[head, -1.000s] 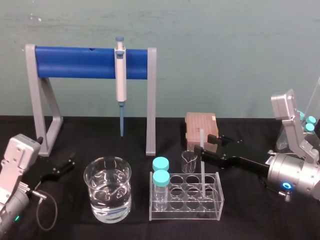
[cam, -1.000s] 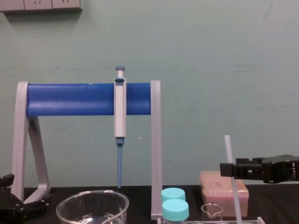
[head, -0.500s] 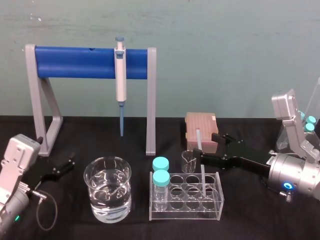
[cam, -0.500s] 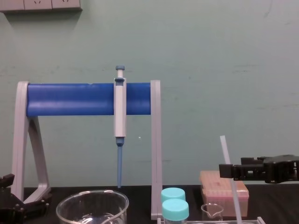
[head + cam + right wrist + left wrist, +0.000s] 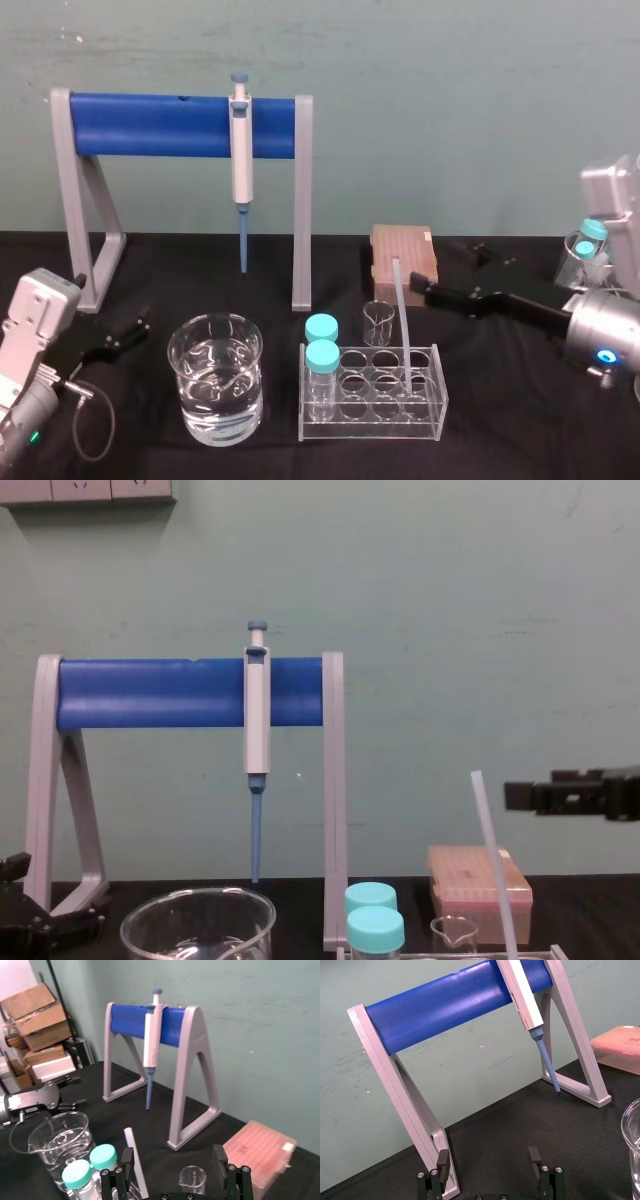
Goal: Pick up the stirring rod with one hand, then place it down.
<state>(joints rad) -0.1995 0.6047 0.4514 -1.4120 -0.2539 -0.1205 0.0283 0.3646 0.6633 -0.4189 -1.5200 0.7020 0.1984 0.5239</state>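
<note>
Rod (image 5: 403, 320) leaning in rack (image 5: 372, 428), beaker (image 5: 172, 352) holding water (image 5: 215, 400)

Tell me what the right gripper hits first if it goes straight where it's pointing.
Probably the stirring rod leaning in the tube rack, just ahead of the open right gripper, though depth is unclear.

Black table (image 5: 520, 425): grey-and-blue pipette stand (image 5: 302, 200) at back left; large beaker of water (image 5: 215, 378) front left; clear tube rack (image 5: 370, 427) front centre, small beaker (image 5: 378, 322) just behind; pink tip box (image 5: 403, 255) behind that.
</note>
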